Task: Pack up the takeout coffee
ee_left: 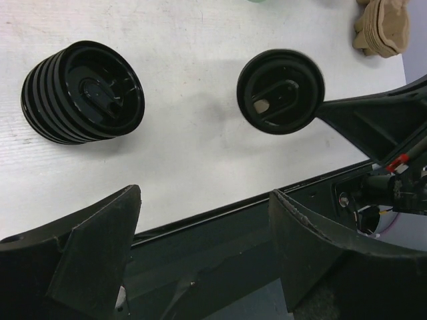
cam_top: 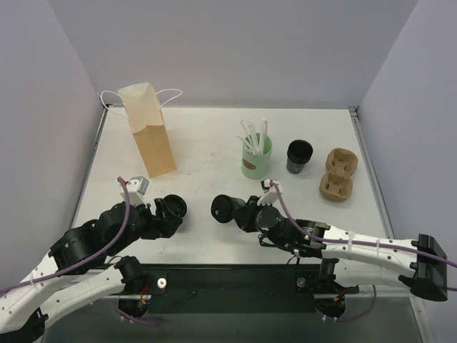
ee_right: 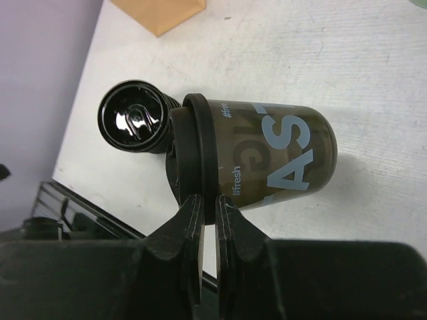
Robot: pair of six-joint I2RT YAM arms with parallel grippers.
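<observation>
Right wrist view showed the right gripper (ee_right: 208, 203) pinched nearly shut on the lid rim of the coffee cup (ee_right: 267, 157), held sideways over the table (ee_right: 367, 53) beside the stack of lids (ee_right: 133, 117). The left gripper (ee_left: 203, 193) gaped wide, holding nothing.

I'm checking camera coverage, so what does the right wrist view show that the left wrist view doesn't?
Only the right wrist view shows the printed side of the takeout coffee and a corner of the paper bag. Only the left wrist view shows the cardboard cup carrier and the open left gripper. Both show the lidded coffee held on its side by the right gripper, which is closed on the lid rim, and the stack of lids beside it.
</observation>
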